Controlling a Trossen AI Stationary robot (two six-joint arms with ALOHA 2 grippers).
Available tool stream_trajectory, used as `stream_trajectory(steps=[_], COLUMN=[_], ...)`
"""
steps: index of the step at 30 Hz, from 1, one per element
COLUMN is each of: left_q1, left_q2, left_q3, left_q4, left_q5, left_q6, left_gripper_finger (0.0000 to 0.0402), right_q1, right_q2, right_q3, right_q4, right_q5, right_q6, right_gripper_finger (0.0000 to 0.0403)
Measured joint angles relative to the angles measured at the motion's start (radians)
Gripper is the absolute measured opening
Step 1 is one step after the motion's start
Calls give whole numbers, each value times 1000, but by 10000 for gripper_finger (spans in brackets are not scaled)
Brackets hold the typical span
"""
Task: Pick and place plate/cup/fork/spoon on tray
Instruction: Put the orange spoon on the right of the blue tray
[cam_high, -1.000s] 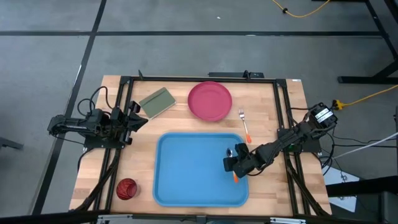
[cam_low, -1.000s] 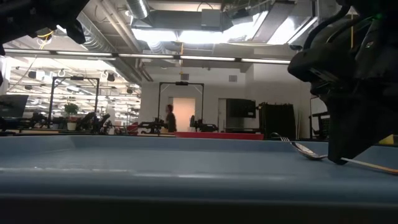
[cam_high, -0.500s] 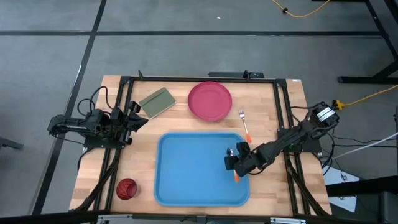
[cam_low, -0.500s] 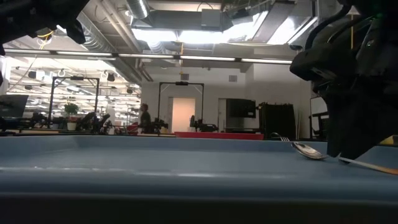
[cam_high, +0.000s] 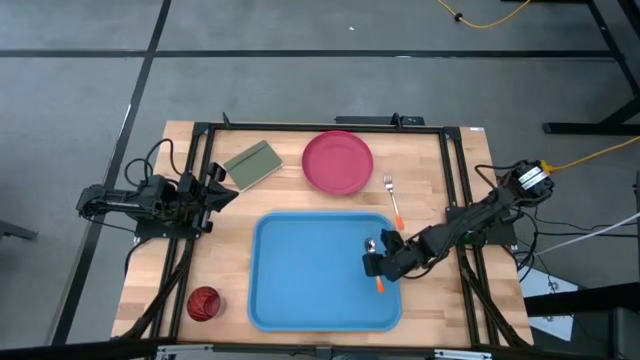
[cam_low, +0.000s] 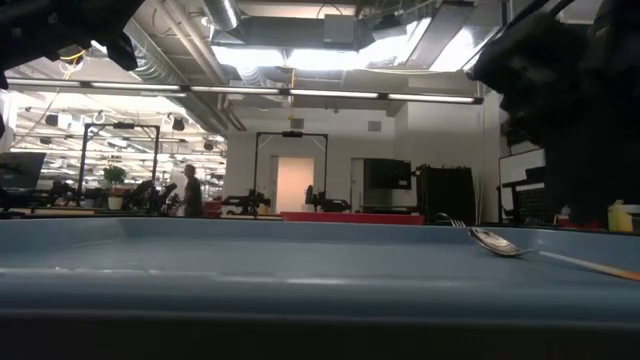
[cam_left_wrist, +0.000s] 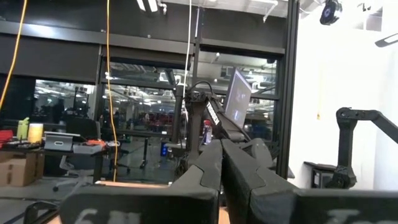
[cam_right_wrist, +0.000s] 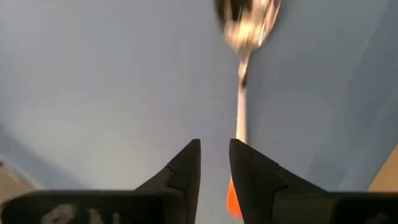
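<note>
The blue tray (cam_high: 310, 270) lies at the table's middle front. The spoon (cam_high: 372, 252), with a silver bowl and stem and an orange handle end (cam_right_wrist: 231, 198), lies flat on the tray's right part; it also shows in the low view (cam_low: 497, 243). My right gripper (cam_high: 380, 266) hovers just above the spoon's handle, narrowly open and empty (cam_right_wrist: 214, 162). The fork (cam_high: 392, 200) lies on the table right of the pink-red plate (cam_high: 338, 162). The dark red cup (cam_high: 203, 303) stands at the front left. My left gripper (cam_high: 218, 190) waits shut at the left edge.
An olive-green notebook (cam_high: 252, 165) lies at the far left, beside the plate. The tray's raised edge (cam_low: 300, 300) fills the low view's foreground. A black frame rail (cam_high: 455, 200) runs along the table's right side next to my right arm.
My right gripper has risen off the spoon's handle and drawn back a little toward the table's right edge. The spoon stays lying on the tray where it was.
</note>
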Motion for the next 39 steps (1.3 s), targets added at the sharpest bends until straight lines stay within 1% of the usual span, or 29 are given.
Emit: stream_trajectory(steps=[3,7,12,18,26,39], left_q1=[0,0,0,0,0,0], left_q2=[0,0,0,0,0,0], left_q3=[0,0,0,0,0,0], left_q4=[-2,-3,-3,-4,-3,-3], left_q5=[0,0,0,-1,-3,-4], left_q6=[0,0,0,0,0,0], left_gripper_finger=[0,0,0,0,0,0], right_q1=[14,37,88,127,129,129], right_q2=[-1,6,40,93,141,143], right_q3=[7,38,64,71,71,71], right_q4=[41,29,-54,-65,-40,-17], right_q5=[-20,-49,-106,-110,-107,-103], right_q6=[-1,6,106,212,223,206], right_gripper_finger=[91,91,90,90,90,90])
